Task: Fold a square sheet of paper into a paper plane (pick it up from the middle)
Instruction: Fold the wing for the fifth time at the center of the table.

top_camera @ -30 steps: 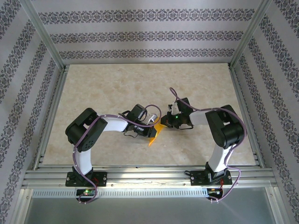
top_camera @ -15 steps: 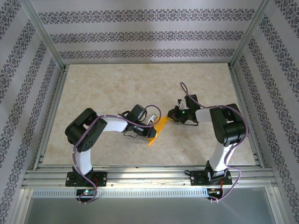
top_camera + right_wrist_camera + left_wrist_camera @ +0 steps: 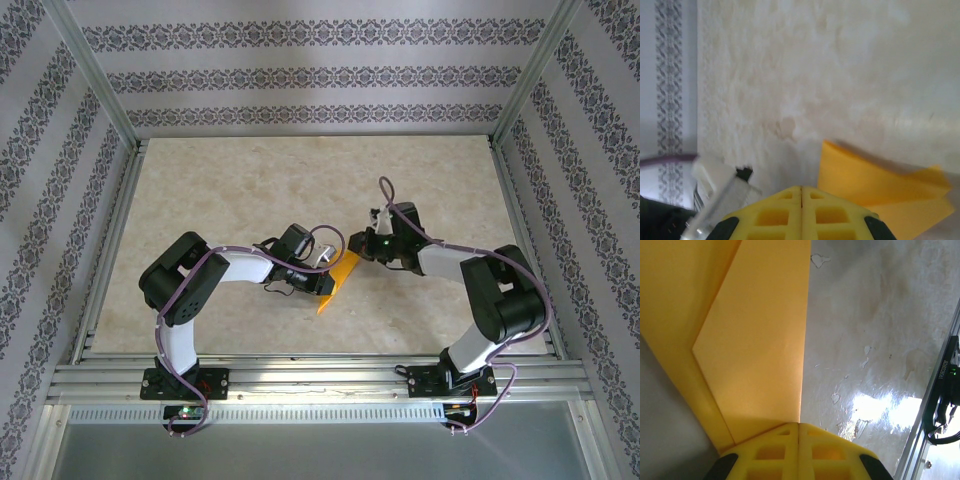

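The paper plane [image 3: 338, 280], an orange-yellow sheet folded into a narrow pointed shape, is lying slantwise near the middle of the counter [image 3: 230, 180], a little toward its near edge, with one tip pointing at that edge. The left gripper [image 3: 319, 284] is reaching in from the left, and its fingers [image 3: 770, 457] are clamping the paper's folded layers, probably to keep the creases from springing apart. The right gripper [image 3: 366, 246] is moving near the paper's far end with its fingers [image 3: 832, 215] clenched on nothing, seemingly to press or run a crease; whether they are touching the paper is unclear. The two wrists are crowding each other, leaving little room over the paper. A metal rail [image 3: 300, 372] is running along the near edge.
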Controlling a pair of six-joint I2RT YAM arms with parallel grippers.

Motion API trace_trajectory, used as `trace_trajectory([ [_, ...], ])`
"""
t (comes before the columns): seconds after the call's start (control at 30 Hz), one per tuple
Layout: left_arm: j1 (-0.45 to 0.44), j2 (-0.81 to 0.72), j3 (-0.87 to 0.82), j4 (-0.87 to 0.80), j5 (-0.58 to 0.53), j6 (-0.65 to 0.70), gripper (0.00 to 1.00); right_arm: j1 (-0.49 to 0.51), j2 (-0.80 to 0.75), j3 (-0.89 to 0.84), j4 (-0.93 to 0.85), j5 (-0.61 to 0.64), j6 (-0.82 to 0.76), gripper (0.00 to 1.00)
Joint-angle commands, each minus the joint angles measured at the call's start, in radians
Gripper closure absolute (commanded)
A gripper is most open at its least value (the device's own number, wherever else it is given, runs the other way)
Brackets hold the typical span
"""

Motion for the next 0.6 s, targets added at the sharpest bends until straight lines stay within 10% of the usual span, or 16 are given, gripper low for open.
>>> trace_trajectory([
  [0.0,-0.005,0.030,-0.058,-0.153,-0.055,-0.010,1.00,0.035,0.027,-0.022,0.009,-0.041,0.010,0.98],
  [0.57,-0.005,-0.067,-0.053,-0.144,-0.042,-0.065,1.00,-0.001,0.170,-0.067,-0.013,0.072,0.022,1.00],
])
